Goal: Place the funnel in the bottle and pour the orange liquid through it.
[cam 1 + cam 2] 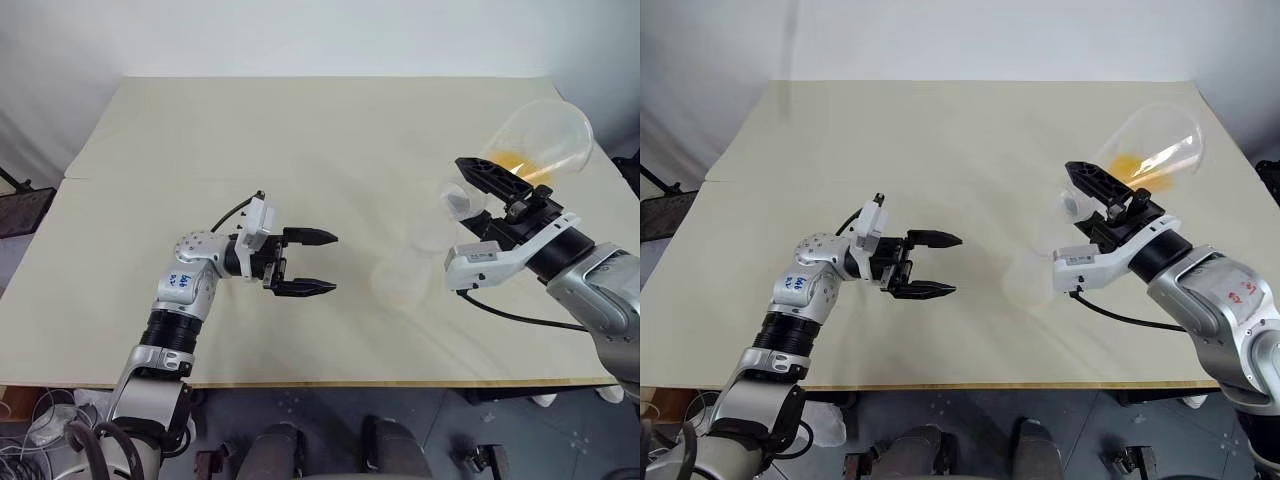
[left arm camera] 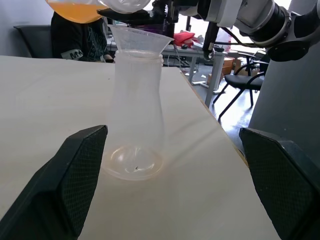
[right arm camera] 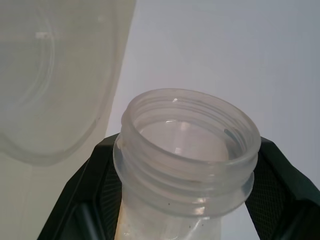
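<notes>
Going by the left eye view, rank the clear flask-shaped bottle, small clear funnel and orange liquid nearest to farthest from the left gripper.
1. Clear flask-shaped bottle, standing right of the left gripper.
2. Small clear funnel, seated in the bottle's neck.
3. Orange liquid, in the raised clear container, farthest right.

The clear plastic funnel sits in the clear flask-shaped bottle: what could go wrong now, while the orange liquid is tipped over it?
1. The right hand holds its clear container of orange liquid tilted high over the clear plastic funnel; a badly aimed stream could miss the rim.
2. The clear flask-shaped bottle stands free, since the open left hand is apart from it; a knock might tip it.
</notes>
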Available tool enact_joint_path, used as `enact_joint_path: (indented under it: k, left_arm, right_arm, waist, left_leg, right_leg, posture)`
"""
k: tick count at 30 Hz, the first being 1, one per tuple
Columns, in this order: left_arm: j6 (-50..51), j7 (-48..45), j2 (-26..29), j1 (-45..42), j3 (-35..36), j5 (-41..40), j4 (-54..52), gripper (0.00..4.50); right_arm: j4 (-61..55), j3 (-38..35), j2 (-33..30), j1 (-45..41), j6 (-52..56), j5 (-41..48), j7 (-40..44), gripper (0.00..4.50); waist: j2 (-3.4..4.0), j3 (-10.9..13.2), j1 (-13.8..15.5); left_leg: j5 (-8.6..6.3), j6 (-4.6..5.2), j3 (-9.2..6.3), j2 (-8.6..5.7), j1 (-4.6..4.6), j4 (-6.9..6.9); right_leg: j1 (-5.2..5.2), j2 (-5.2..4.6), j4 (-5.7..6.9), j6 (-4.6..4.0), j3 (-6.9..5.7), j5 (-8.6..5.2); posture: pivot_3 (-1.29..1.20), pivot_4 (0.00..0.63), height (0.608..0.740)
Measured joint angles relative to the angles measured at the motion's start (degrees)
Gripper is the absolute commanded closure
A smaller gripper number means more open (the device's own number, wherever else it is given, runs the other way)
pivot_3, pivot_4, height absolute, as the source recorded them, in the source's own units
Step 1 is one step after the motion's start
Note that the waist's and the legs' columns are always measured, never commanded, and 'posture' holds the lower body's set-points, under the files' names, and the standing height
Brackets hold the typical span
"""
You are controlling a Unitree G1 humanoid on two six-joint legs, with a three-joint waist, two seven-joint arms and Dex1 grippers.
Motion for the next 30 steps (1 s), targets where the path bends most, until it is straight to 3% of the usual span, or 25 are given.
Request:
enact_joint_path:
  k: [30]
  left_arm:
    - [0.5, 0.0, -0.1, -0.1, 0.0, 0.0, 0.1, 0.00]
  right_arm:
    - [1.6, -1.4, 0.0, -0.4, -6.4, -5.0, -0.5, 1.70]
  waist:
    - [0.00, 0.0, 0.0]
  left_leg:
    - [0.00, 0.00, 0.00, 0.00, 0.00, 0.00]
  right_leg:
    - [0.00, 0.00, 0.01, 0.00, 0.00, 0.00]
  posture:
    - [0.00, 0.150, 0.740]
